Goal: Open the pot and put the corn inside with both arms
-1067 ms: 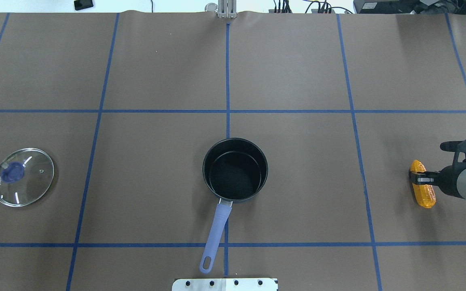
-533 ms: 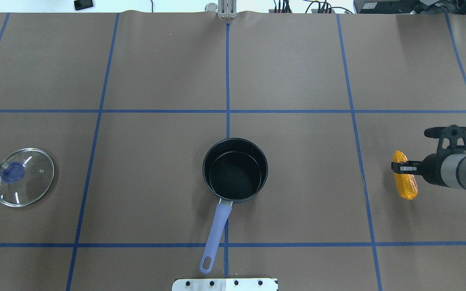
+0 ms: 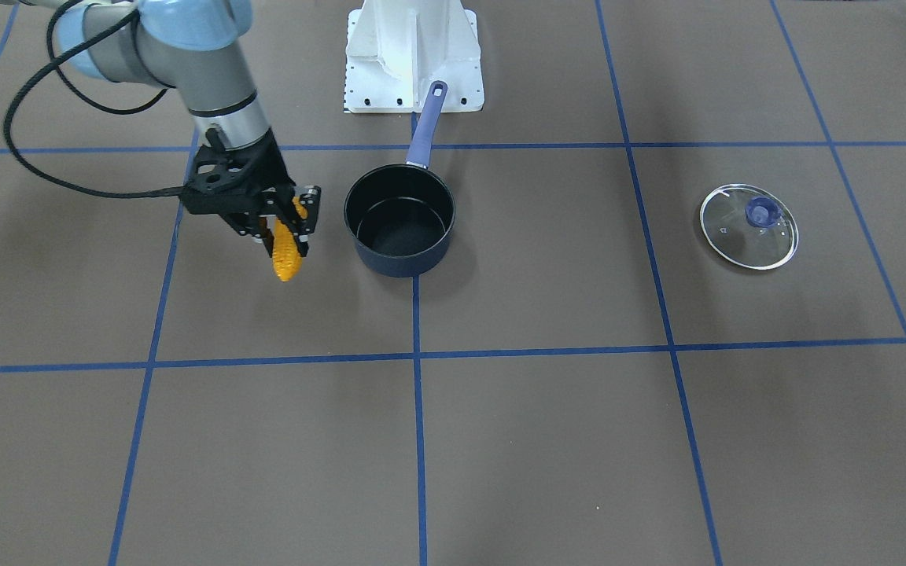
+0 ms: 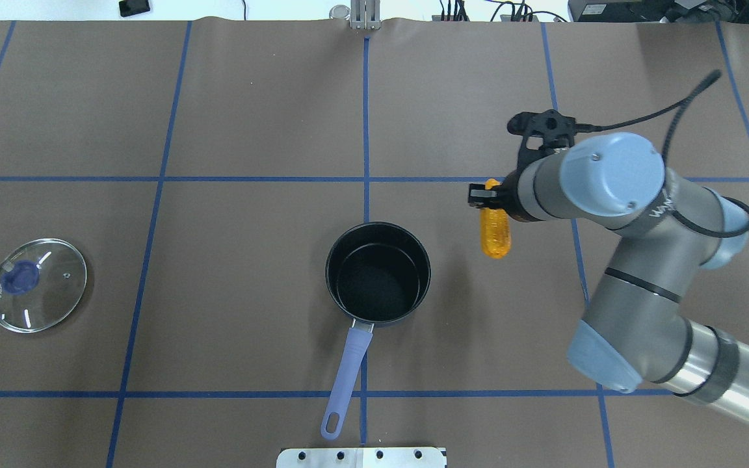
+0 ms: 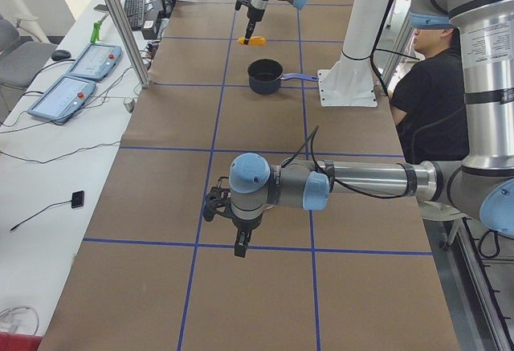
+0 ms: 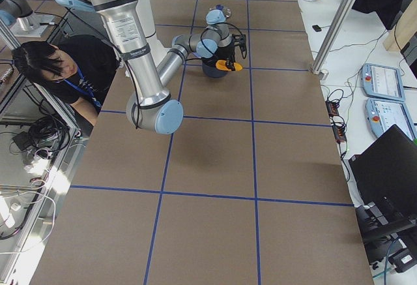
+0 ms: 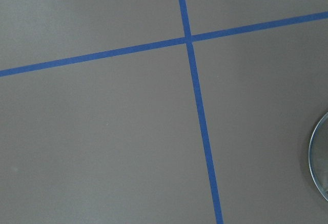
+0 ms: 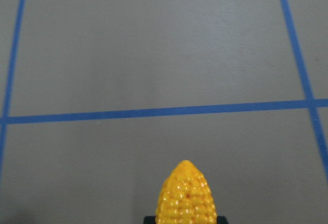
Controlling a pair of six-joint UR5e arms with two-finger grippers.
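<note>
- My right gripper (image 4: 486, 195) is clamped on the corn (image 4: 495, 233) and holds it in the air above the desk. It is just beside the pot (image 4: 378, 226), on the side of the right edge, and not yet over the opening.
- The pot stands open in the middle of the desk, with its handle toward the robot's edge. The lid (image 4: 37, 285) lies flat near the left edge, so I judge the opening part is done.
- The left gripper (image 5: 239, 245) hangs near the left edge, and its fingers are wide apart.
- The step in hand, I think, is to carry the corn over the pot. I want to travel toward the left edge at this height, so the corn passes above the rim.
- The corn looks almost as long as the opening is wide, so I should centre it well, lower one end first and release it low.
- A touch on the rim could push the pot, and I am moving fast.
</note>
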